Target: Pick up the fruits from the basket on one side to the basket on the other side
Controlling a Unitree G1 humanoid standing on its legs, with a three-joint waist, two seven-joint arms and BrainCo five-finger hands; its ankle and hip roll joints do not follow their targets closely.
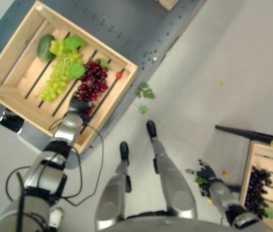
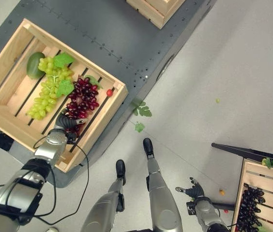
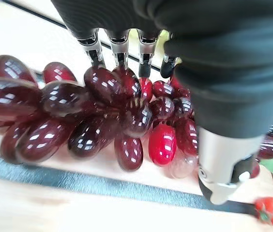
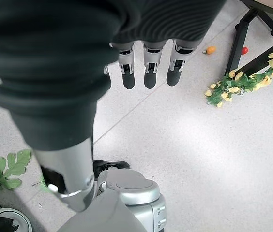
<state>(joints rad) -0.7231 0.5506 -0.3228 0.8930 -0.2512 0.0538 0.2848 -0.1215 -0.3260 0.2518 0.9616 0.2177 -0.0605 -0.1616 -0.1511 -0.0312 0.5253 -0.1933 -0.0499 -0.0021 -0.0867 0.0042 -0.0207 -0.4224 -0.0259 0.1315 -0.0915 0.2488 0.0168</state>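
Dark-tipped fingers of the left hand [image 3: 127,53] reach over the red grape bunch [image 3: 102,116] in the left wooden crate [image 1: 10,63], straight, with the thumb beside the grapes, nothing clamped yet. I judge it best to close near the stem, since loose berries slip. The right hand [image 4: 148,72] hangs relaxed and empty above the floor, near the right crate [image 1: 267,159] with dark grapes [image 1: 256,191]. Head views add green grapes [image 1: 59,72]; the left wrist view shows a small tomato [image 3: 271,210].
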